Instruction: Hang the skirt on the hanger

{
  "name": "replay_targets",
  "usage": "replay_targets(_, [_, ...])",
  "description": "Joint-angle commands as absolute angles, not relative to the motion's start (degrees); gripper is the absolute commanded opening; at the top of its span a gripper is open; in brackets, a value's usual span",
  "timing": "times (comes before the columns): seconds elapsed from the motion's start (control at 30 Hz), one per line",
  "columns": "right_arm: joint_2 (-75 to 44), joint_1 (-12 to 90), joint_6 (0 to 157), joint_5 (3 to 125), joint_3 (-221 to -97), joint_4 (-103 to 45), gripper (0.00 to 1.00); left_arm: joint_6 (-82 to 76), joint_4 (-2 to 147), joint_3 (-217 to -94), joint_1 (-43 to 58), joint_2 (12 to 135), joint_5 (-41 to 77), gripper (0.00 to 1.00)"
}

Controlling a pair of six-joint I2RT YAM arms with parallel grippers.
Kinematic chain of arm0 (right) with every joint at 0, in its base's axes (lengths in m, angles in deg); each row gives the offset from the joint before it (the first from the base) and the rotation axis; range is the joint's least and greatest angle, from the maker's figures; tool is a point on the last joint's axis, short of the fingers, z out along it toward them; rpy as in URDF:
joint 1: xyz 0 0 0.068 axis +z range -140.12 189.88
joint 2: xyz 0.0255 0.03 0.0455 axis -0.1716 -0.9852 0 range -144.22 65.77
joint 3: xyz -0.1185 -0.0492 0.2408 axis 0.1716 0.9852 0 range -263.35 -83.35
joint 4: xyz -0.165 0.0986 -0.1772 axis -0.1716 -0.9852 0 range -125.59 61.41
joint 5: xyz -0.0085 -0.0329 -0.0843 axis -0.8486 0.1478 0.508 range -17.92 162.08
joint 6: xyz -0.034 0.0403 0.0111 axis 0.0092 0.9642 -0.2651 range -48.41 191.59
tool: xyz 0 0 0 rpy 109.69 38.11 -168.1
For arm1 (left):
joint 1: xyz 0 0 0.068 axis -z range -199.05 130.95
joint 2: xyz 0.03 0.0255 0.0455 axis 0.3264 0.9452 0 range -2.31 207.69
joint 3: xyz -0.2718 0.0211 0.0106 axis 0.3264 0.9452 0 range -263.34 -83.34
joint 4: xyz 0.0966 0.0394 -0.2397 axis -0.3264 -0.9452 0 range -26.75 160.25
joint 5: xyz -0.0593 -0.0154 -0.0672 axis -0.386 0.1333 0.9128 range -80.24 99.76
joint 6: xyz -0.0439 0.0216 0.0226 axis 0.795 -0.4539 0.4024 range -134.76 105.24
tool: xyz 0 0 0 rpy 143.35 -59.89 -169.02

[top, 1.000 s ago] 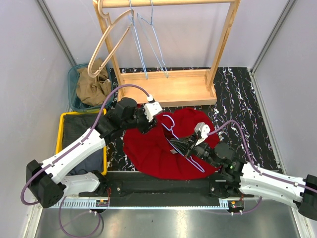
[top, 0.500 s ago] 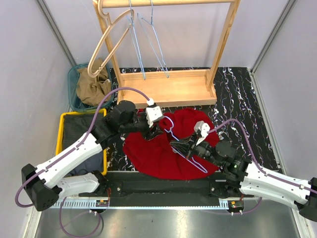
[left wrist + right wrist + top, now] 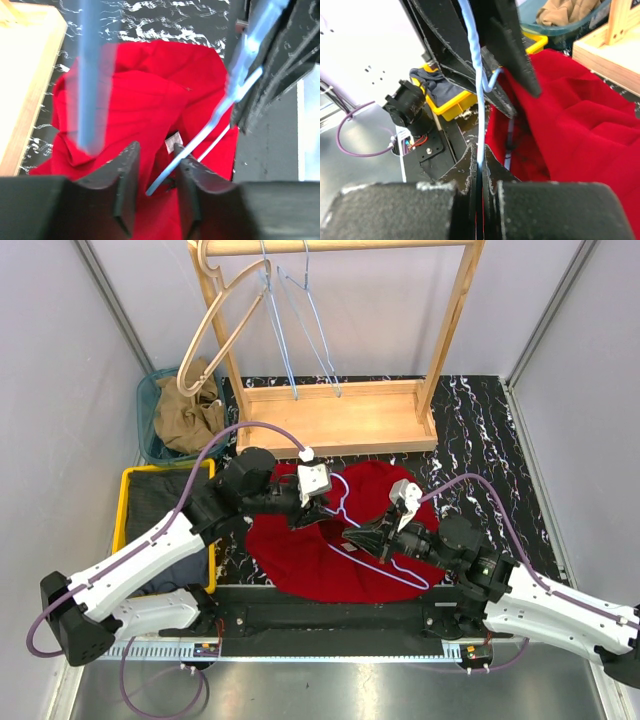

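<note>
The red skirt (image 3: 330, 555) lies crumpled on the black marbled table, between the two arms. My right gripper (image 3: 368, 537) is shut on the wire of a light blue hanger (image 3: 343, 502) and holds it tilted over the skirt. The wrist view shows that wire (image 3: 472, 60) pinched between the closed tips (image 3: 481, 160), with the skirt (image 3: 580, 120) to the right. My left gripper (image 3: 318, 508) hovers at the hanger's hook end. Seen from its wrist, its jaws (image 3: 156, 185) stand apart over the skirt (image 3: 135, 100), and the hanger wire (image 3: 210, 125) crosses the right finger (image 3: 189, 190).
A wooden rack (image 3: 340, 418) stands behind the skirt, with a wooden hanger (image 3: 215, 325) and blue wire hangers (image 3: 300, 330) on its rail. A teal basket (image 3: 148, 400) of tan cloth is at the back left. A yellow bin (image 3: 130, 485) with dark cloth sits at the left.
My left gripper has moved right and toward the hanger's hook over the skirt. The right arm has shifted slightly right, and the hanger is still tilted over the skirt.
</note>
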State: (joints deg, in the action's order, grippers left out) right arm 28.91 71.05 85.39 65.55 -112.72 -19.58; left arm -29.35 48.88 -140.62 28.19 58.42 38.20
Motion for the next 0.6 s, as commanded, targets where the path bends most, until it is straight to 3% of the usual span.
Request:
replay_targets(0.0, [30.79,71.58,85.30,63.99,-115.70,-16.03,0.00,-27.94,48.02,-141.44,28.32,58.25,39.99,0.29])
replay_targets(0.17, [30.71,71.58,85.38,65.66,-114.91,-14.72,0.00,-26.98,48.10,-140.91,28.58,58.25,37.54,0.29])
replay_targets(0.2, [30.62,71.67,85.47,66.10,-114.29,-14.36,0.00,-26.71,48.10,-141.00,28.58,58.25,36.92,0.34])
replay_targets(0.23, [30.53,71.58,85.65,66.45,-113.85,-14.01,0.00,-26.19,48.10,-141.43,28.67,58.16,34.57,0.48])
replay_targets(0.37, [29.48,71.58,85.56,67.51,-112.27,-11.55,0.00,-24.95,48.27,-142.49,28.67,56.58,27.70,0.74])
replay_targets(0.57, [27.90,71.67,85.65,67.60,-111.30,-9.52,0.00,-26.35,47.14,-141.70,28.58,51.13,23.21,0.89])
